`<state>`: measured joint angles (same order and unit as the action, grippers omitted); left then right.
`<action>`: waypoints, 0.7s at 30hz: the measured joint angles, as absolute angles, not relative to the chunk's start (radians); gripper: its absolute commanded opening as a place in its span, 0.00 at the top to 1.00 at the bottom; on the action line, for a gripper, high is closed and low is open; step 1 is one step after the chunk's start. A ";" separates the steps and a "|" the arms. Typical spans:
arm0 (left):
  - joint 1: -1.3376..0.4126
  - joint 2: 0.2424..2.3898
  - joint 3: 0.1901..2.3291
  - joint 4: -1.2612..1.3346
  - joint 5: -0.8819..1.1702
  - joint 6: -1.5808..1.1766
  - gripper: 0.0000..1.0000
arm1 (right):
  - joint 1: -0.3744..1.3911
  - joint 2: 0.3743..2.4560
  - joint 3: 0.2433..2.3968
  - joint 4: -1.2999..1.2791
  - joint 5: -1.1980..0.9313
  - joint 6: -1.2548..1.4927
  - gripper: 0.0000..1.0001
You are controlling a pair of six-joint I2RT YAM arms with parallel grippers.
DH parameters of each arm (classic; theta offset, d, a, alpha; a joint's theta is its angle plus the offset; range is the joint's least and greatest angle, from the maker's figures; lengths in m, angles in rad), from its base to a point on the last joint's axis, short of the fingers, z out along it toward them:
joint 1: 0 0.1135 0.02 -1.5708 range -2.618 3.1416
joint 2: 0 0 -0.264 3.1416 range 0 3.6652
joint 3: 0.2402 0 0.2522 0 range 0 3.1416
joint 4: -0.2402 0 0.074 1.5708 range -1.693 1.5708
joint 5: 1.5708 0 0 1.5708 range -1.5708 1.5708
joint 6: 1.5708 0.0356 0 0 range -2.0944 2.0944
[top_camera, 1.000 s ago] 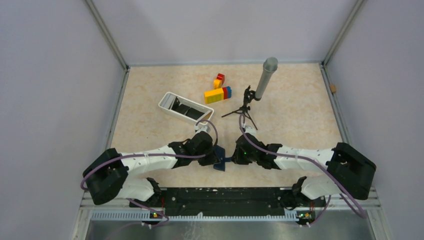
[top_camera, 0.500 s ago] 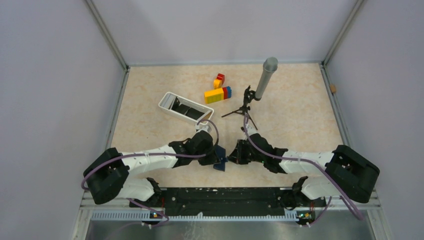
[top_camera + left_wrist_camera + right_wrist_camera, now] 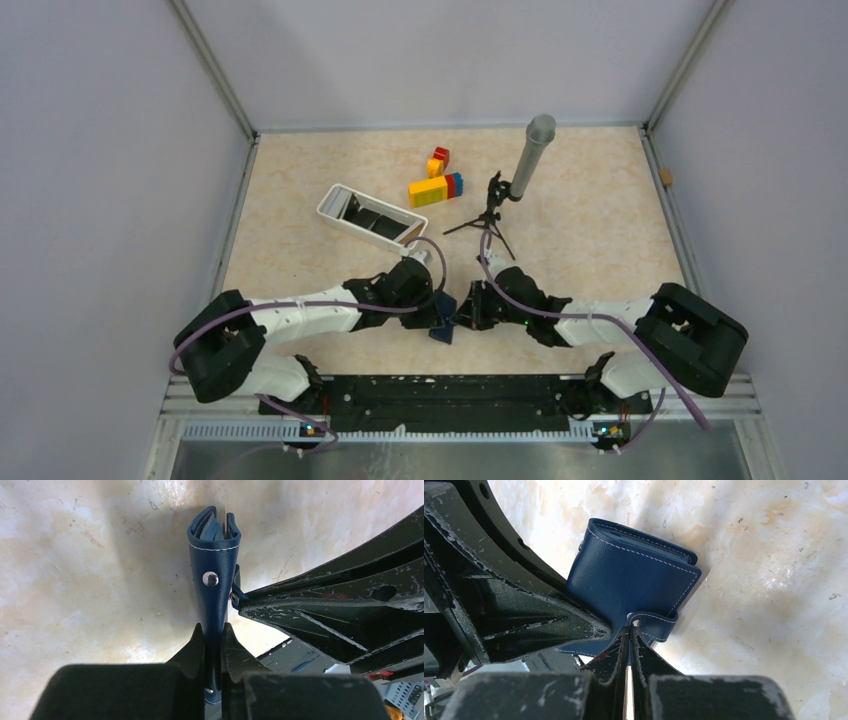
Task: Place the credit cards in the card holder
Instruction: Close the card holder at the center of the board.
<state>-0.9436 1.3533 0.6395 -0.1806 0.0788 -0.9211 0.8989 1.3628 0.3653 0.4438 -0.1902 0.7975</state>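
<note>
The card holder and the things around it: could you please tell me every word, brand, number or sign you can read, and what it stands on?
No text can be read in any view.
card holder: plain blue leather, white stitching, a bare metal snap, no brand showing.
toy blocks, white tray, microphone: no lettering visible, though they are too small to rule out fine print.

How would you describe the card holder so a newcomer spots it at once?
On the beige table, look at the middle of the near edge. The left end effector and right end effector pinch the card holder there: the only navy, white-stitched folded wallet.
</note>
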 measured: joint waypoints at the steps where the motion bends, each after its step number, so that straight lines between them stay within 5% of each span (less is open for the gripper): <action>1: -0.944 1.353 0.640 -0.181 0.079 -0.920 1.00 | 0.899 1.363 0.365 0.442 -0.190 0.795 1.00; 21: -0.943 1.367 0.653 -0.189 0.086 -0.895 1.00 | 0.898 1.378 0.364 0.450 -0.196 0.785 1.00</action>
<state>-0.9432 1.3666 0.6533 -0.1890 0.0860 -0.8951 0.8982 1.3785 0.3641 0.4503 -0.1963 0.7845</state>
